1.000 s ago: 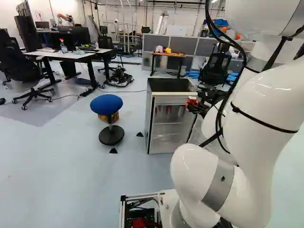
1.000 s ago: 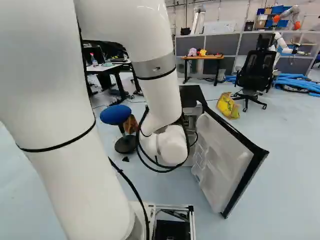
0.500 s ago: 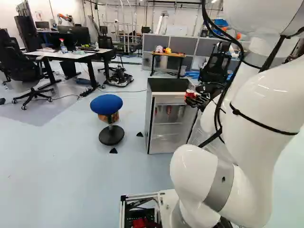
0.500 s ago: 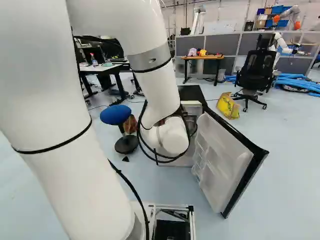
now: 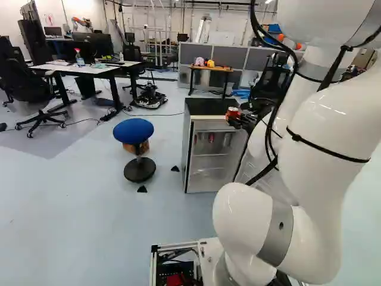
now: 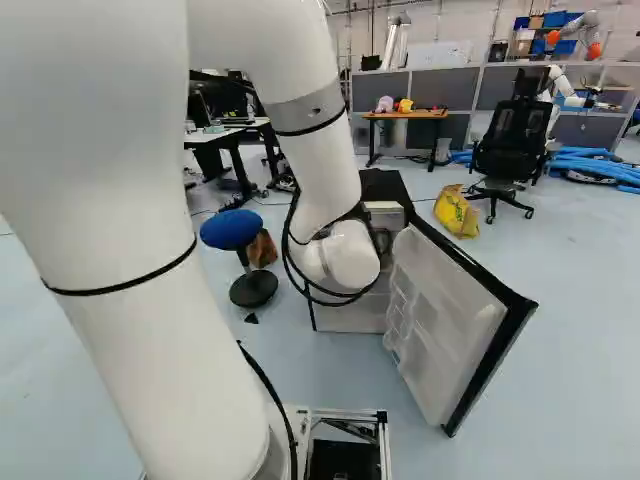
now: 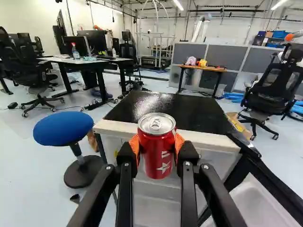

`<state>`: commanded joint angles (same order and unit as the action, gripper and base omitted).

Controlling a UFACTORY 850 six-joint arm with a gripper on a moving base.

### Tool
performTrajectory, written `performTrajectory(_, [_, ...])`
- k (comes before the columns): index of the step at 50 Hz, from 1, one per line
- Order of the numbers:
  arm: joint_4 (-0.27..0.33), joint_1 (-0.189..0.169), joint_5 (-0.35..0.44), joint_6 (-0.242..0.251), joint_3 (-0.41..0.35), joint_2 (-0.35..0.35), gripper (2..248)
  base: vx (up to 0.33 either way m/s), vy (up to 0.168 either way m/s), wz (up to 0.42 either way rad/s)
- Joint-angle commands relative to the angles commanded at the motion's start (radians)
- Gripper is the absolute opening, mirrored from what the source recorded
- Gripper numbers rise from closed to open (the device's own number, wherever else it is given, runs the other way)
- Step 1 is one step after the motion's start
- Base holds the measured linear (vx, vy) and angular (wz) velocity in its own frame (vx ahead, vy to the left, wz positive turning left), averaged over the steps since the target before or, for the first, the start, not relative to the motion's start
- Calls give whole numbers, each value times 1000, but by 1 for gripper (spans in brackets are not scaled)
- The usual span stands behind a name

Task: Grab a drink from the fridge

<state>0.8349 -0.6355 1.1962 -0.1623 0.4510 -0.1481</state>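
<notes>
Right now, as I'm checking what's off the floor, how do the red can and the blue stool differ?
The can is red with a silver lid; the stool has a blue seat and black base. The can is held up in the gripper; the stool stands on the floor. The can is much smaller than the stool. Both have round tops.

The floor (image 5: 77, 208) carries 1 fridge (image 5: 208, 107) (door open), 1 stool (image 5: 133, 129) and chairs (image 6: 512, 145).

Blue stool (image 5: 133, 131) (backless) on a pale floor (image 5: 89, 208).
</notes>
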Motion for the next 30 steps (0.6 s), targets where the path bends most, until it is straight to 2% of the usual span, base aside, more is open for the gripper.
performTrajectory(12, [-21,33,0,0,47,-41,93,0,0,0])
performTrajectory(30, [-87,85,0,0,117,-100,93,0,0,0])
